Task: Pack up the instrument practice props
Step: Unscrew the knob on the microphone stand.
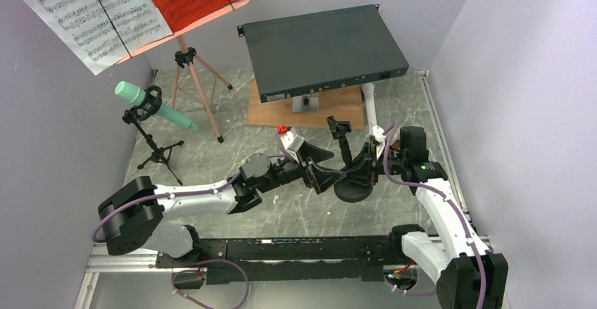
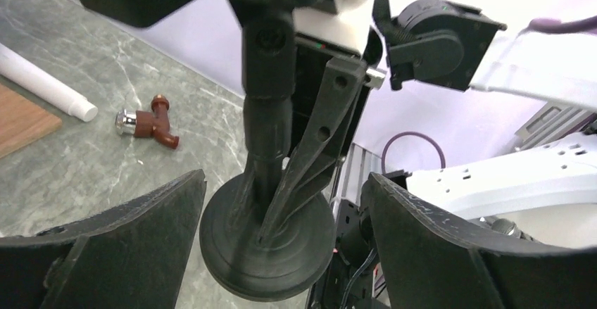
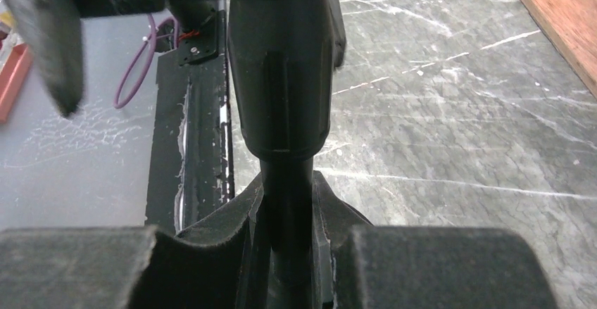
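Pretty clearly a robotics lab test cell: plain pale walls (image 1: 507, 77) box in a grey marble-look tabletop (image 1: 296, 214), bare aluminium rails (image 1: 438, 122) run along its edges, and purple cables (image 1: 385, 162) trail over a black mounting bar (image 1: 281, 249) up front.

grey rack box (image 1: 324, 48) over wood board (image 1: 271, 112); poss. brown valve (image 2: 151, 122).

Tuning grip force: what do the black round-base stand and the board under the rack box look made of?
Black round-base stand: likely matte moulded plastic, going by the dull sheen and concentric rings on the base; painted metal possible. Board: wood or veneer, warm brown, faint grain, smooth face.
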You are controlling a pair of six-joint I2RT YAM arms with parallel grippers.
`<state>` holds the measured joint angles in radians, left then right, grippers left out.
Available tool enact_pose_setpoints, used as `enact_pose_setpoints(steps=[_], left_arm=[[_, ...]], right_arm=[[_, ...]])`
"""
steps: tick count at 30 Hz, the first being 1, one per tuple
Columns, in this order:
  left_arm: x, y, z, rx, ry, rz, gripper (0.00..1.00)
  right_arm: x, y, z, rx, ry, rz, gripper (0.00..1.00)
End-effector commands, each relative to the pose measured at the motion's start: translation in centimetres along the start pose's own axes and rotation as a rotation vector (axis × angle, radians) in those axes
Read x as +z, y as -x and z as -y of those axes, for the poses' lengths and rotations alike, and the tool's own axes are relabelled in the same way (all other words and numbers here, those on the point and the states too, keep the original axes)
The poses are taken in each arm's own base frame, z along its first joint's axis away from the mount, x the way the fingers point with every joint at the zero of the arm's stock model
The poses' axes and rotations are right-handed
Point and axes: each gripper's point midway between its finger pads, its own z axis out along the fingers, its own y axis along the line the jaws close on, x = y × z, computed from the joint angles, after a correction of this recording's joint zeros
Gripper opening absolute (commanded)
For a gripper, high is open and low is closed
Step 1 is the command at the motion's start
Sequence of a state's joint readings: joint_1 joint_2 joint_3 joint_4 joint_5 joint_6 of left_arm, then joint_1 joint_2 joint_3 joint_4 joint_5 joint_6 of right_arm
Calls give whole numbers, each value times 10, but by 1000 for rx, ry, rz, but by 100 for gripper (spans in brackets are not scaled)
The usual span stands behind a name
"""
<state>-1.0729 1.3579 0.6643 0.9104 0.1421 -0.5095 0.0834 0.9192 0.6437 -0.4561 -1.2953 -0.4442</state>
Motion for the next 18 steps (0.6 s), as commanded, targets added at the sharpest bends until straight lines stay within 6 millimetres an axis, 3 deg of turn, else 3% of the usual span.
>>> enact_pose_setpoints(steps=[1, 11, 18], left_arm=[[13, 8, 7, 43, -63, 35, 87], [26, 5, 7, 81, -108, 77, 69], [26, 12, 10, 95, -118, 109, 64]], right_arm=[[-1, 24, -14, -119, 91, 66, 0], [-1, 23, -14, -116, 94, 67, 0], [0, 22, -14, -110, 96, 67, 0]])
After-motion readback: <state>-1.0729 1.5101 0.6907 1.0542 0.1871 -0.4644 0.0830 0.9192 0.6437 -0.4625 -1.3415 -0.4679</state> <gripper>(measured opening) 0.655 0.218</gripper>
